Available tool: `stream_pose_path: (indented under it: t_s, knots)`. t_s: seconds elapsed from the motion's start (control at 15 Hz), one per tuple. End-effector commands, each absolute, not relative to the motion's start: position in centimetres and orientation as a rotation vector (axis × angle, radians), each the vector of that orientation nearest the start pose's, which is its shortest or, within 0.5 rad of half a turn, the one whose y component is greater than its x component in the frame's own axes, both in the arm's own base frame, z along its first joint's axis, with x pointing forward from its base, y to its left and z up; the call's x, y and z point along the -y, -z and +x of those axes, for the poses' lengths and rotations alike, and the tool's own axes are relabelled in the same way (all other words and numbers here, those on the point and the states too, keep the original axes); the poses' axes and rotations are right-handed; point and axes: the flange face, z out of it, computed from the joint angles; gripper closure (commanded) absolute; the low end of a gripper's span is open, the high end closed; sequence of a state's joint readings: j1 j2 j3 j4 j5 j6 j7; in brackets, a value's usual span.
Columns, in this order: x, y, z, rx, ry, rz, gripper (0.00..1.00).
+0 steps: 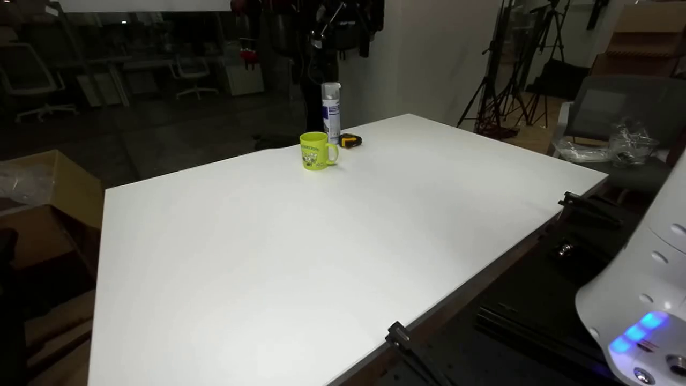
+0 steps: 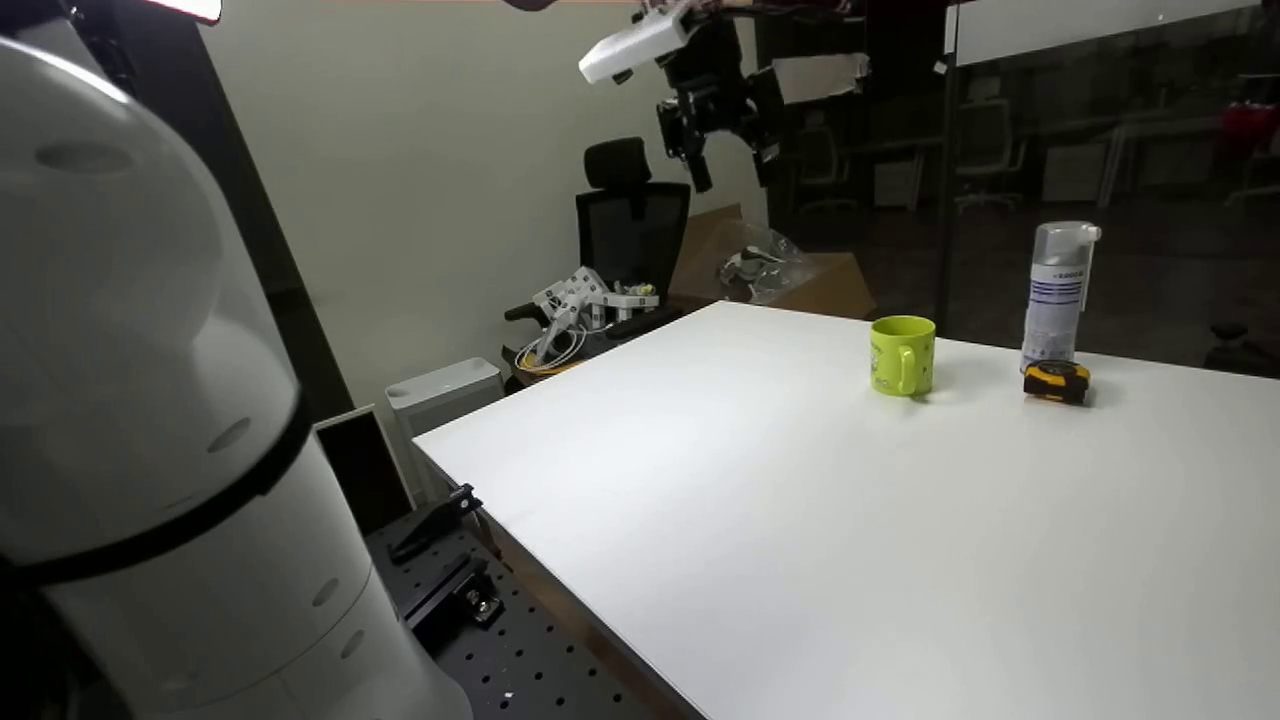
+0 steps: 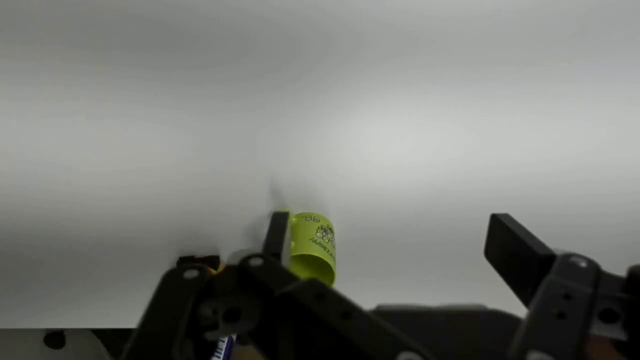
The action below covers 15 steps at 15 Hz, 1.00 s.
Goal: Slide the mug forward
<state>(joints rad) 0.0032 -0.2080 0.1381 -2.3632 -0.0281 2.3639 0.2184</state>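
The lime mug (image 1: 313,153) stands upright on the white table near an edge, with its loop handle out to the side. In an exterior view the mug (image 2: 902,356) shows its handle toward the camera. In the wrist view the mug (image 3: 316,240) lies low in the picture, and one finger covers its handle. My gripper (image 3: 390,235) is open with nothing between its fingers. In an exterior view the gripper (image 2: 732,178) hangs well above the table, apart from the mug.
A white spray can with a blue band (image 1: 331,112) and a black-yellow tape measure (image 1: 350,141) stand close to the mug; they also show in an exterior view as the can (image 2: 1055,300) and tape measure (image 2: 1057,382). Black clamps (image 1: 399,335) sit at the table's edge (image 1: 482,273).
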Motion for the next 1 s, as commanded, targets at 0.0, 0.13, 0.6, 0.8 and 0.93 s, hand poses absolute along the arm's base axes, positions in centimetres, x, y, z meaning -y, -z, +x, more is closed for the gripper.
stream_pose_path:
  t_s: [0.0,0.13,0.6,0.8,0.93]
  knots:
    - [-2.7,-40.1,53.1,-0.061,0.173,-3.041,0.00]
    - [-2.5,-40.2,51.5,-0.073,0.204,-3.063,0.00]
    - [-2.3,-39.1,53.3,-0.109,0.225,-3.066,0.00]
    - [-0.4,-37.4,56.8,-0.224,0.192,-3.070,0.00]
    - [2.0,-35.6,59.7,-0.333,0.140,-3.071,0.00]
